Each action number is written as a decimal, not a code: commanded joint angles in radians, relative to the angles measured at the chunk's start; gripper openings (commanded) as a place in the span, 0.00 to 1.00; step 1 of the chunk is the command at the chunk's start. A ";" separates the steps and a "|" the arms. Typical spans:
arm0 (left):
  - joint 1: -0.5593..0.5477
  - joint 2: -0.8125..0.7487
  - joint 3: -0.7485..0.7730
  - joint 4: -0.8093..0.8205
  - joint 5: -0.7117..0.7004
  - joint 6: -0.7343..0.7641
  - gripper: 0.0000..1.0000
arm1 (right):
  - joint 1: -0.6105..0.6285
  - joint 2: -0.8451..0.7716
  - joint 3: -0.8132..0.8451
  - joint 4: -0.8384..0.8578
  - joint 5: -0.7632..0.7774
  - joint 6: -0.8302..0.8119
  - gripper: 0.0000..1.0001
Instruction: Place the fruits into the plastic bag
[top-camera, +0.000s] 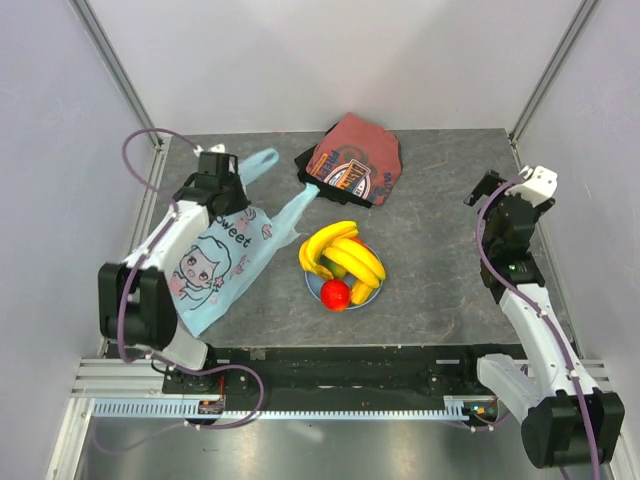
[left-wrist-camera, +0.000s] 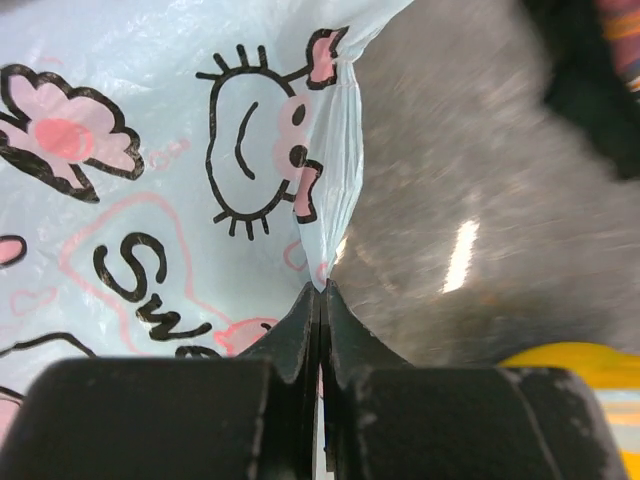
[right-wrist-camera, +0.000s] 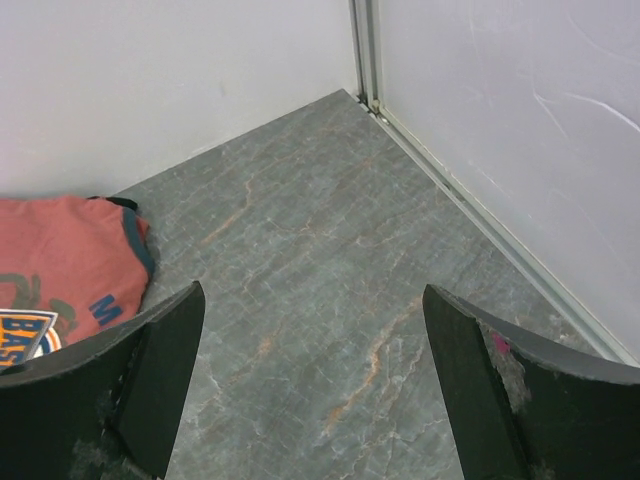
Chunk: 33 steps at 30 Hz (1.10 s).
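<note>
Nearest: left gripper (left-wrist-camera: 321, 292), jaws clamped on plastic bag (left-wrist-camera: 150, 120) rim by tabletop (top-camera: 440, 290) left edge; film likely limp, slippery; right gripper (right-wrist-camera: 312, 300) jaws apart, empty; bananas (top-camera: 342, 250) likely firm, take mid-bunch.

Bananas (top-camera: 342, 250) are heaped on the plate (top-camera: 374, 293) in the middle of the table (top-camera: 430, 270), with the red fruit (top-camera: 335, 294) at their 6 o'clock and a green fruit (top-camera: 338, 270) peeking out between them. At 9 o'clock from the plate the bag (top-camera: 215, 265) is partly lifted, one handle reaching toward the cloth (top-camera: 352, 160) folded at 12 o'clock. The left gripper (top-camera: 218, 186) holds up the bag's far end, its jaws hidden from here. The right gripper (top-camera: 490, 192) hangs at 2 o'clock, well apart from everything.
</note>
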 joint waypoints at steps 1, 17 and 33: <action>0.028 -0.173 -0.042 0.154 0.067 0.074 0.02 | 0.002 0.042 0.143 -0.047 -0.020 0.026 0.98; 0.175 -0.399 -0.110 0.533 0.768 -0.070 0.01 | 0.000 0.165 0.382 -0.126 -0.342 0.031 0.92; 0.207 -0.419 -0.274 0.700 0.952 -0.210 0.01 | 0.377 0.599 0.762 -0.170 -1.002 0.242 0.81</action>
